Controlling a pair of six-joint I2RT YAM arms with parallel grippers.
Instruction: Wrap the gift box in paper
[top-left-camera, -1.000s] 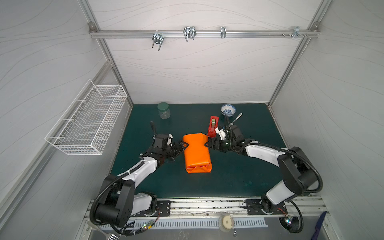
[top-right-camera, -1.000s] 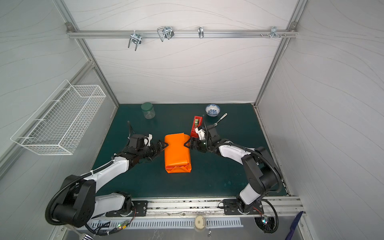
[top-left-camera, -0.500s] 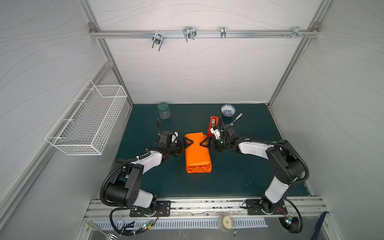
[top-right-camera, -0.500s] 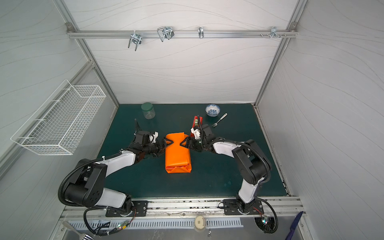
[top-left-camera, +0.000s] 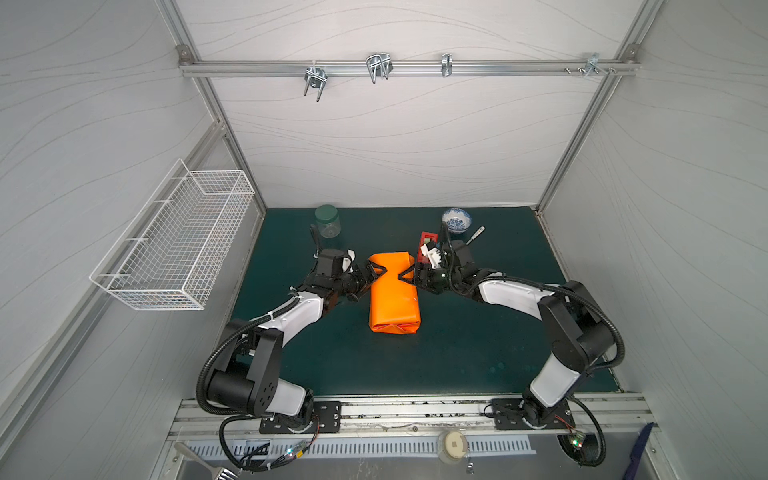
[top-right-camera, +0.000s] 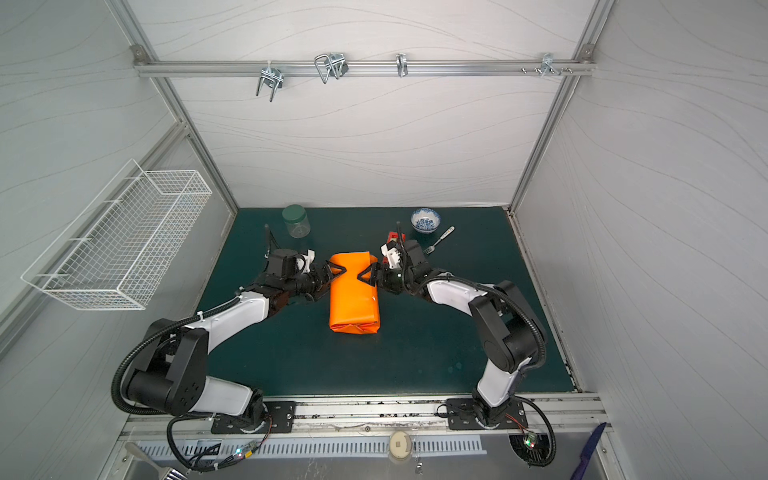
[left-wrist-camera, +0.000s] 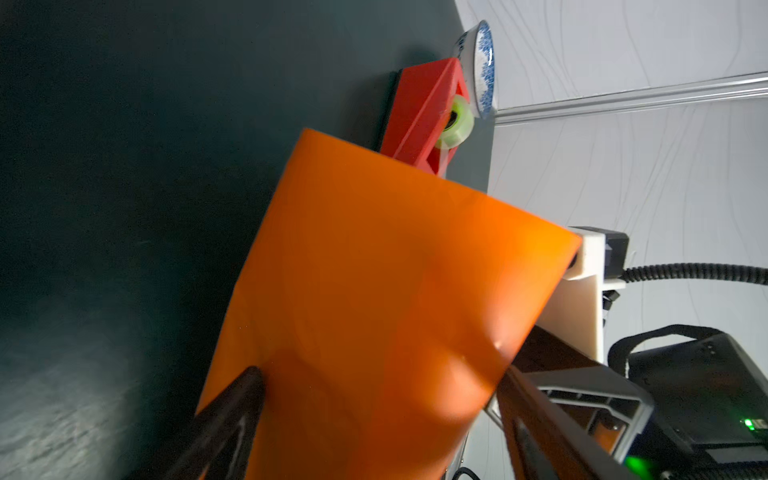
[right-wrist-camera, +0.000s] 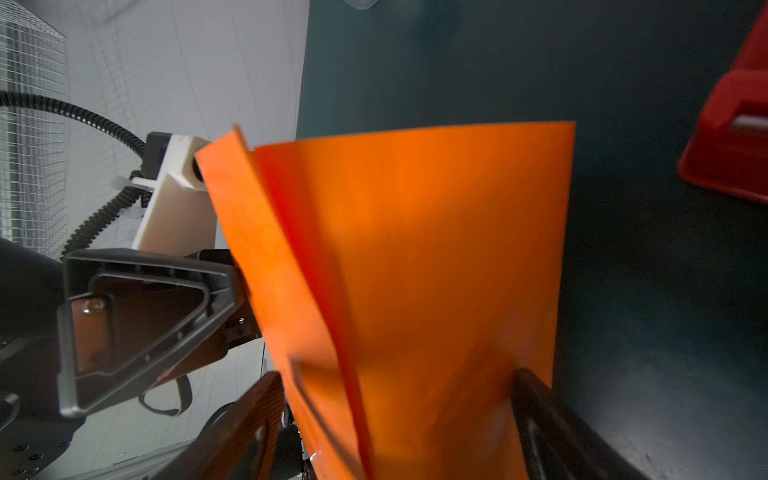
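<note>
The orange paper (top-left-camera: 392, 295) lies as a long wrapped parcel on the green mat, also in the other top view (top-right-camera: 353, 291). Its near end is folded shut and its far end stands up as an open sleeve. The gift box is hidden inside the paper. My left gripper (top-left-camera: 376, 272) is open at the sleeve's left side, and the paper (left-wrist-camera: 374, 270) fills the gap between its jaws (left-wrist-camera: 380, 374). My right gripper (top-left-camera: 409, 276) is open at the sleeve's right side, its jaws (right-wrist-camera: 397, 376) straddling the paper (right-wrist-camera: 415, 249). In both top views the upper fingertips reach over the paper's top.
A red tape dispenser (top-left-camera: 428, 245) stands just behind my right gripper, close to the paper's far right corner. Further back are a blue-patterned bowl (top-left-camera: 456, 219), a fork (top-left-camera: 476, 234) and a green-lidded jar (top-left-camera: 327, 220). A wire basket (top-left-camera: 178, 245) hangs on the left wall.
Both grippers have moved inward and toward the back, from beside the parcel onto its far end. The parcel itself has shifted a little toward the back.
</note>
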